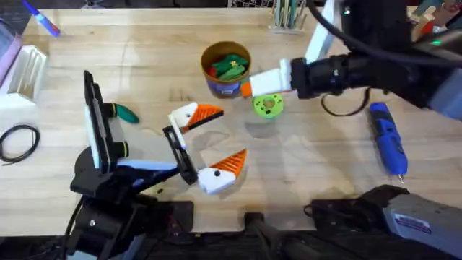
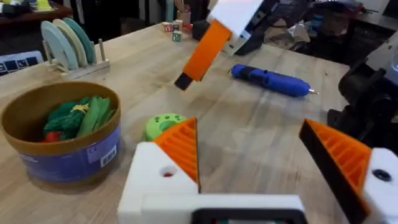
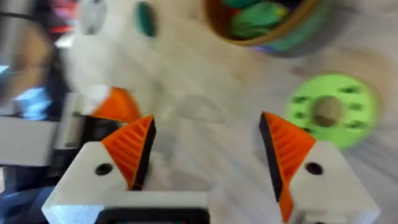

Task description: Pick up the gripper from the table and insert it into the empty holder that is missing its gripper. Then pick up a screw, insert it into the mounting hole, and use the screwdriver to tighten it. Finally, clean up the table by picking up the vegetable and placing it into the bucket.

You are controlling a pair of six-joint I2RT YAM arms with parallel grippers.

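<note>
The gripper (image 1: 220, 173), a white block with an orange ribbed finger, lies against the far end of the black holder (image 1: 180, 153). I cannot tell whether it is seated; it also shows in the left wrist view (image 2: 348, 165). My left gripper (image 1: 232, 133) (image 2: 247, 127) stands wide open and empty. Between the bucket (image 1: 226, 68) (image 2: 62, 155) (image 3: 267, 25) and a green disc hangs my right gripper (image 1: 250, 88) (image 3: 208, 155), open and empty. The blue screwdriver (image 1: 386, 137) (image 2: 267, 79) lies at the right. The dark green vegetable (image 1: 128, 113) (image 3: 146, 18) lies left of the holder. Screws sit in the green disc.
The light green disc (image 1: 268, 105) (image 2: 163, 124) (image 3: 331, 109) lies right of the bucket, which holds green toys. A tall black upright plate (image 1: 94, 119) stands at the left. A cable coil (image 1: 18, 141), a white rack (image 1: 25, 68) and a marker (image 1: 43, 20) are far left.
</note>
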